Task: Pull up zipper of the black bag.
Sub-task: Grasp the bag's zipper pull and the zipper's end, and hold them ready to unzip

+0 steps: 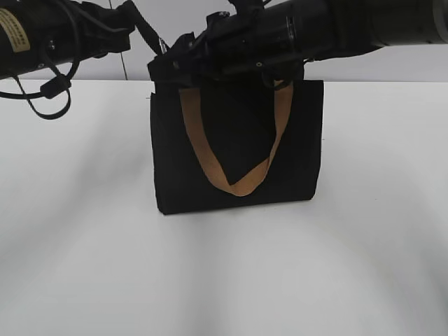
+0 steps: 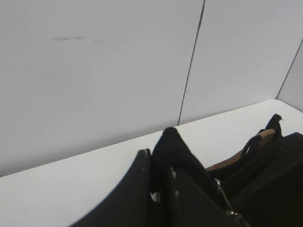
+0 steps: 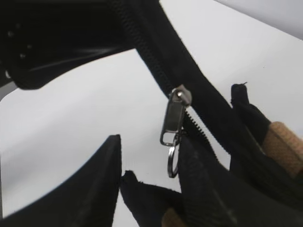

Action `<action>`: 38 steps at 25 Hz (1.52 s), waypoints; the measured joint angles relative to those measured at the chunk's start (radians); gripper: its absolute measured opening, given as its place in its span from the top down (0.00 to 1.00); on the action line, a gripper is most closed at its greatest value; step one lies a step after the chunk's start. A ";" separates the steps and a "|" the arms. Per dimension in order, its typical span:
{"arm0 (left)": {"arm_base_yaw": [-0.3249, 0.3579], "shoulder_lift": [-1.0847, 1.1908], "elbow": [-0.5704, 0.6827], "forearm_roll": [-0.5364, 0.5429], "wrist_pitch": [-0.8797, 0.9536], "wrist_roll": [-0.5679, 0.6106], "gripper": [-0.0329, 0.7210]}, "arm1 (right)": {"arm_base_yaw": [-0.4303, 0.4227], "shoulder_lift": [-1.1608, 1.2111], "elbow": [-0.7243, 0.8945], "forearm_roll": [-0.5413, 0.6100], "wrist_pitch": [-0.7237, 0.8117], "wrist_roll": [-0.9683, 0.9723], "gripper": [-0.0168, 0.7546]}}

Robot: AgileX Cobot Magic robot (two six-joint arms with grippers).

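Outside, the boxy black fabric bag [image 1: 238, 150] stands upright on the white table [image 1: 84, 231], one tan-brown webbing strap handle [image 1: 234, 150] hanging in a loop down its front face. Both black arms meet above its top edge: the left gripper [image 1: 162, 49] sits at the bag's upper left corner, and the right gripper [image 1: 183, 61] reaches across from the right side to nearly the same spot. From here their fingers are lost against the dark fabric.

In the left wrist view, the left gripper [image 2: 158, 182] has its two black fingers [image 2: 137, 189] close together with a peak of black bag cloth [image 2: 173, 151] pinched between them, held tight on the fabric. A thin silvery piece shows at the lower right, probably part of the zip, though it is too dim to say.

In the right wrist view, the small silver-grey metal zipper pull [image 3: 174, 124] hangs with a ring from its slider on the black zip line [image 3: 156, 56], which slants down to the right. The right gripper [image 3: 151, 165] is spread apart, one finger left of the tab and clear of it, the other just beside the ring; it grips nothing.
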 joint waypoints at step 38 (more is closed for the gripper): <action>0.017 -0.004 -0.003 0.023 0.435 0.000 0.93 | -0.101 -0.031 0.001 0.001 0.149 0.315 0.99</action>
